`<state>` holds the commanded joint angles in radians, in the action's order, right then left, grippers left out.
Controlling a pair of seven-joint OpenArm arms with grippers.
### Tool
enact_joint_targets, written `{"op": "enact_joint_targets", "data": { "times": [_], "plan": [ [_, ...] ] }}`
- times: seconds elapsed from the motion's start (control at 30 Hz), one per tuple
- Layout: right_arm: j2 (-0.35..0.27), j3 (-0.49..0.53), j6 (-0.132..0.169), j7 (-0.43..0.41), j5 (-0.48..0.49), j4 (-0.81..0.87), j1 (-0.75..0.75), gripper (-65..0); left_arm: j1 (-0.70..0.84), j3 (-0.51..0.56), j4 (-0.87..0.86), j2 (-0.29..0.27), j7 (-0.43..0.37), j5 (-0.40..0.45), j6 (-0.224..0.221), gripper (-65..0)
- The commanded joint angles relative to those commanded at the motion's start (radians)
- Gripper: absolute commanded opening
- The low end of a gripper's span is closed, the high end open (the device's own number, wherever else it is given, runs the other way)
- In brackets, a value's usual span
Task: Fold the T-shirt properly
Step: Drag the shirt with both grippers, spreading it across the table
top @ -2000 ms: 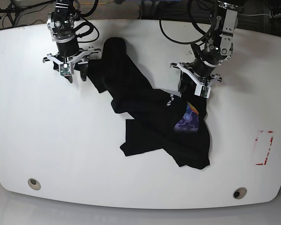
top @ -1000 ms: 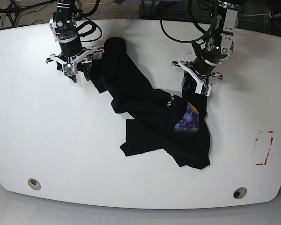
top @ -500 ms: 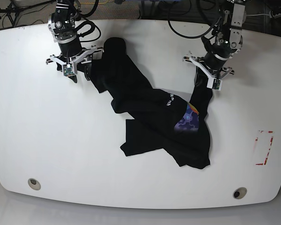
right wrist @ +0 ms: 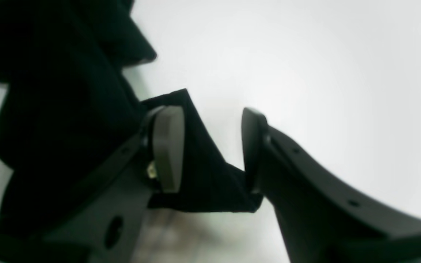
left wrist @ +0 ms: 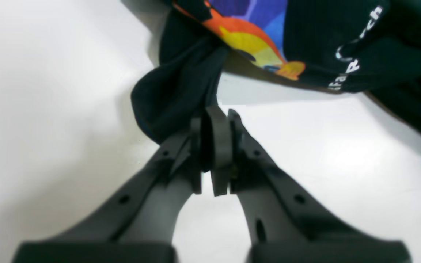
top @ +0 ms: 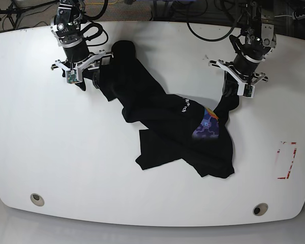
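Where pinched, T-shirt (left wrist: 181, 84) partly hidden.

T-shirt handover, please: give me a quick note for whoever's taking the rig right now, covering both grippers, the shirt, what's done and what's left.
Left gripper: closed on a gathered bit of the shirt.
Right gripper: open, over another part of the cloth, not gripping it.
T-shirt: bunched and twisted diagonally across the white table, part of the print showing.
Done: one grip taken; no neat fold visible.
Left: probably spread it flat, then fold it.
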<state>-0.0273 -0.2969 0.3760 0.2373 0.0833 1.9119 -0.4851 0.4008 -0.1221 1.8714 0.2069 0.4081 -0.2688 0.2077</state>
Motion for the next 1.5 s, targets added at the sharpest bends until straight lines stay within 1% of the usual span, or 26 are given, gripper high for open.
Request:
{"op": "enact_joint_targets", "data": {
  "times": [0.17,0.3,0.37,0.57,0.7,0.77,0.9,1.1,1.17,1.23,1.5],
  "plan": [
    [-0.003,0.002,0.003,-0.001,0.016,-0.002,0.005,-40.1,0.009,-0.040,0.001,0.001,-0.011,0.001,-0.003,-64.0],
    [-0.006,0.002,0.013,0.001,0.037,-0.003,0.013,-40.1,0.014,-0.075,-0.007,0.001,-0.020,0.001,-0.009,-64.1],
    [-0.001,0.012,0.022,0.010,0.056,-0.004,0.035,-40.2,-0.005,-0.122,-0.031,0.000,-0.015,-0.002,0.001,-64.2],
    [0.013,0.024,0.011,0.027,0.053,-0.015,0.075,-40.3,-0.035,-0.133,-0.070,0.000,0.015,-0.005,0.032,-64.0],
    [0.027,0.033,0.000,0.049,0.047,-0.034,0.110,-40.5,-0.064,-0.132,-0.099,0.001,0.050,-0.004,0.060,-63.9],
    [0.015,0.056,-0.009,0.126,0.029,-0.038,0.167,-40.5,-0.113,-0.109,-0.138,0.005,0.100,0.008,0.065,-64.4],
    [-0.005,0.077,-0.011,0.162,0.028,-0.038,0.190,-40.4,-0.140,-0.104,-0.154,0.015,0.121,0.009,0.058,-64.4],
    [-0.053,0.113,-0.017,0.206,0.026,-0.030,0.212,-40.5,-0.169,-0.105,-0.169,0.032,0.145,0.010,0.043,-64.6],
    [-0.067,0.124,-0.018,0.217,0.027,-0.030,0.218,-40.5,-0.172,-0.108,-0.170,0.037,0.146,0.012,0.039,-64.5],
    [-0.099,0.159,-0.019,0.257,0.028,-0.030,0.245,-39.6,-0.182,-0.133,-0.163,0.061,0.134,0.009,0.030,-64.8],
    [-0.131,0.188,-0.018,0.290,0.018,-0.021,0.257,-38.2,-0.153,-0.190,-0.127,0.121,0.082,0.018,0.028,-64.8]
  ]
}}
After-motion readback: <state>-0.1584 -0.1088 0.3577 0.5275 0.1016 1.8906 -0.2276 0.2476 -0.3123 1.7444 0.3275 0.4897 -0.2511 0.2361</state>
